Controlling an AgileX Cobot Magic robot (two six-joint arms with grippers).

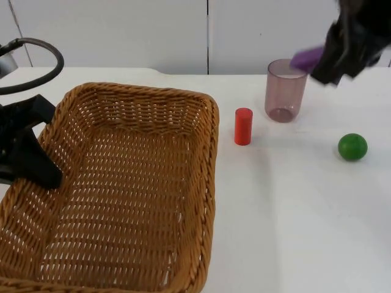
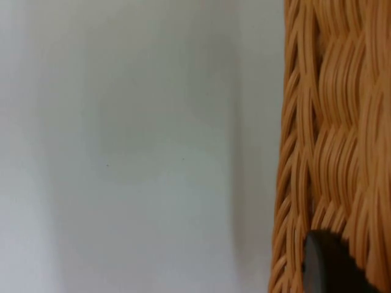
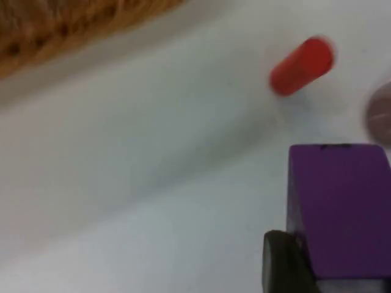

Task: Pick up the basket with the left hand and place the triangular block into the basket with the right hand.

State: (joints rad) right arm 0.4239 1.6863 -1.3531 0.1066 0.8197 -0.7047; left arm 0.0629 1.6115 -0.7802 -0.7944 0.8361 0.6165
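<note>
Gripping the left rim of the basket (image 1: pixel 122 189), the left gripper (image 1: pixel 30 160) is seen at the basket's left side in the top view; its black fingers are closed on the woven wall there. In the left wrist view the same woven wall (image 2: pixel 333 140) is seen close up, with one black fingertip (image 2: pixel 327 265) lying against it and the white table (image 2: pixel 134 146) beside it.

The right gripper (image 1: pixel 333 64) is held above the table, well to the right of the basket and just above and to the right of the cup (image 1: pixel 285 90). A purple block (image 1: pixel 305 58) is clamped between its fingers and sticks out toward the cup's rim. In the right wrist view the purple block (image 3: pixel 339 210) is seen held against a black fingertip (image 3: pixel 284 262), and its visible face looks flat and rectangular; a triangular shape cannot be confirmed from these views.

A red cylinder (image 1: pixel 243 126) is standing upright on the table, between the basket and the cup, apart from both. In the right wrist view the red cylinder (image 3: pixel 302 66) is seen beyond the block, with the basket's edge (image 3: pixel 73 24) farther away. A green ball (image 1: pixel 352 147) is lying on the table, to the right of the cup and far from the basket.
</note>
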